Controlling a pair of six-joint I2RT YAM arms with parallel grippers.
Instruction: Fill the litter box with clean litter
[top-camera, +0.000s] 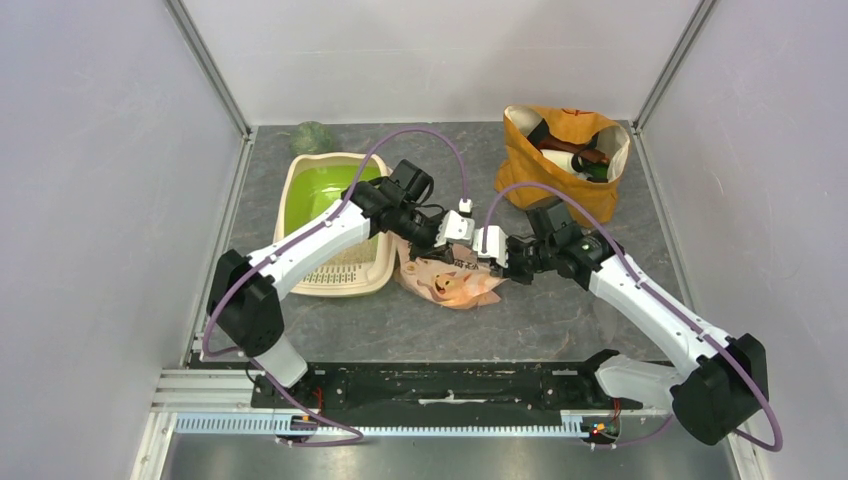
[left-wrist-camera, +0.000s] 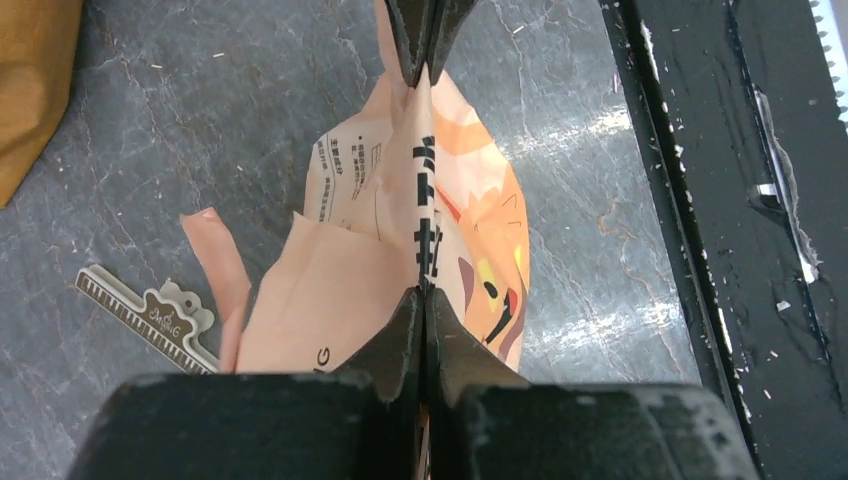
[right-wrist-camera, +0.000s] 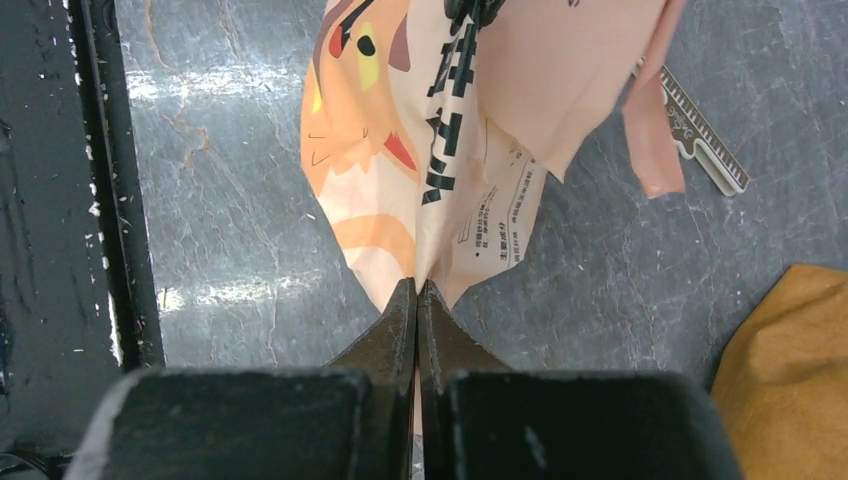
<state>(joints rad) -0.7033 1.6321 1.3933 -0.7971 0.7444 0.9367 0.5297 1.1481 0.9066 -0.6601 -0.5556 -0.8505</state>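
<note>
- Near edge: black base plate (top-camera: 450, 385) carrying both arm bases, speckled with pale grit.
- Grey marbled table (top-camera: 560, 320) beyond it.
- Left gripper (left-wrist-camera: 421, 300): jaws pressed together, pinching the top fold of the peach-orange bag (top-camera: 452, 285).
- Right gripper (right-wrist-camera: 417, 292): jaws likewise clamped on the same fold from the opposite end. The two grippers face each other, with the bag strung between them.
- Bag sits mid-table, just right of the litter box. Its lower part sags toward the table; contact cannot be told.
- Bag print: cartoon orange cat, a column of heavy black East Asian characters along the fold, and a block of small print too fine to read. A single "G" shows at one edge in the left wrist view.
- Tan toothed clip (left-wrist-camera: 150, 315) flat on the table beside the bag. Its script lettering is not legible.
- Litter box (top-camera: 300, 190): left of centre, cream rim, bright green inside, left arm crossing over it.
- Pale grainy strip (top-camera: 345, 258) at the box's near end. Cannot tell whether it is litter or the slotted ledge.
- Mustard-yellow fabric bag (top-camera: 560, 190) at far right, open and upright, with a dark bottle and pale items inside.
- Rounded green lump (top-camera: 312, 138) in the far left corner, behind the box.
</note>
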